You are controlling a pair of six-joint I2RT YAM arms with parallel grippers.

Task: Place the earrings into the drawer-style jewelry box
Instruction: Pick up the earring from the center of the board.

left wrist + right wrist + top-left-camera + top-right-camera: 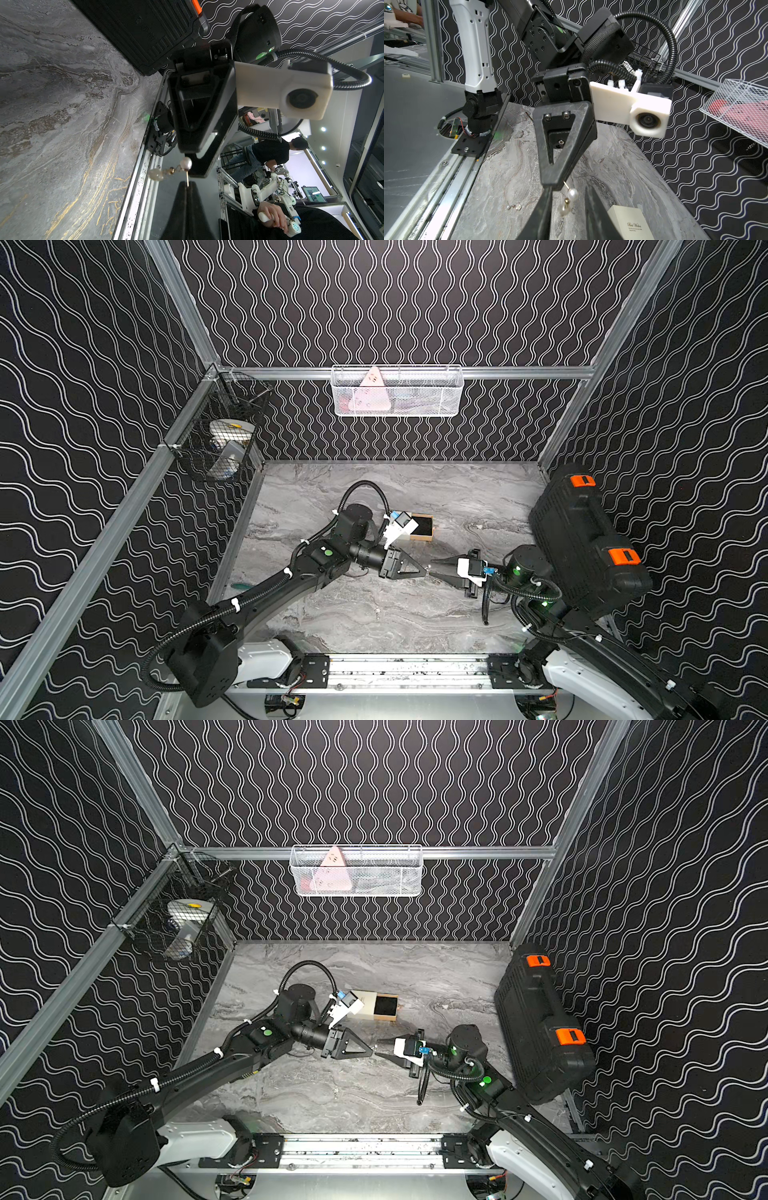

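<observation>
One pearl-and-gold drop earring (572,194) hangs pinched by its post in your left tool (427,571); centre your parted right tool (433,567) on its pearl before squeezing.

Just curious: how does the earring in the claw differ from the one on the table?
The held earring hangs by its post from the shut left gripper; the loose earring lies on the table. The held earring sits between the right gripper's open jaws; nothing touches the loose earring. Both look pearly.
</observation>
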